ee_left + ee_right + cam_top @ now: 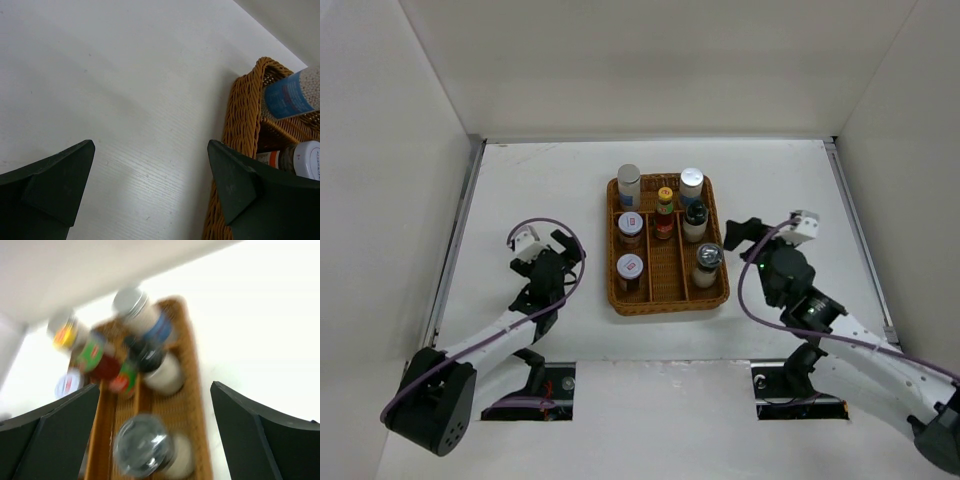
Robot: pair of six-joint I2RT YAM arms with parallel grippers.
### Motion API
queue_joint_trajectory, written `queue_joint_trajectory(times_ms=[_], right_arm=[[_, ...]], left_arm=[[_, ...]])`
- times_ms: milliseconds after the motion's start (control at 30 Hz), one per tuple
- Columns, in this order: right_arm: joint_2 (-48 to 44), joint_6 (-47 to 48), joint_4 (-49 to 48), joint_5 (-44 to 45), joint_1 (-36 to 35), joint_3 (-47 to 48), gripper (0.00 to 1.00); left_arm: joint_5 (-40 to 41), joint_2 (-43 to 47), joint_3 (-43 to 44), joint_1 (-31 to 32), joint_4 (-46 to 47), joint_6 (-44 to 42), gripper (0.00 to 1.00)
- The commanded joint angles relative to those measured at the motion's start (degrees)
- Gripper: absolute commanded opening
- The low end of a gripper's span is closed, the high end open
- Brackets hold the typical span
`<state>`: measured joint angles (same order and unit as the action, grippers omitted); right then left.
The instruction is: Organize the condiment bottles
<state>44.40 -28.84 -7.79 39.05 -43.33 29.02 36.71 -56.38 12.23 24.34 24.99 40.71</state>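
All seven condiment bottles stand in the wicker basket (670, 307). Left column: a silver-topped shaker (629, 185) and two white-lidded brown jars (631, 229) (630, 270). Middle: the red sauce bottle (665, 212). Right column: a silver-topped shaker (691, 186), the black-capped shaker (696, 220) and the grey-capped shaker (707, 263). My left gripper (565, 250) is open and empty, left of the basket. My right gripper (745, 235) is open and empty, just right of it. The blurred right wrist view shows the grey-capped shaker (145, 445) nearest.
The left wrist view shows bare white table between the fingers and the basket's rim (242, 110) by the right finger (235, 175), with a blue-white shaker (295, 95) and a jar (305, 160) inside. White walls enclose the table on three sides.
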Motion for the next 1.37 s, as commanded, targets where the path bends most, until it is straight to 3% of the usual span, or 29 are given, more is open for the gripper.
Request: queue_joint_trajectory(times_ms=[0,167,300,433,667,1333], right_arm=[[-3.09,-3.84,-4.16,1.39,7.32,-3.52,1.0],[-2.22,-10.61,-5.56,-2.04,19.45,-7.13,1.0],[1.47,-11.59,-9.51,-6.6,24.65,-8.62,1.0],[2.09,-11.24,-14.88,-8.55,24.66,-11.96,1.0],[2.18,-9.3,-15.76,-7.94,23.43,-12.4,1.0],[5.7,-9.22,-16.29,-8.99,22.55,-11.26,1.0]], left_arm=[[-3.39,-1.36,2.71,-0.74,0.23,0.07,1.0],[-6.47,-3.21,3.76,-0.92,-1.17,1.21,1.0],[-6.83,-5.05,6.22,-0.3,-3.45,1.3,1.0],[-8.67,-6.64,8.86,0.66,-5.74,1.3,1.0],[-9.03,-6.73,10.36,3.74,-6.62,1.3,1.0],[-9.11,-6.73,9.65,1.19,-7.32,1.39,1.0]])
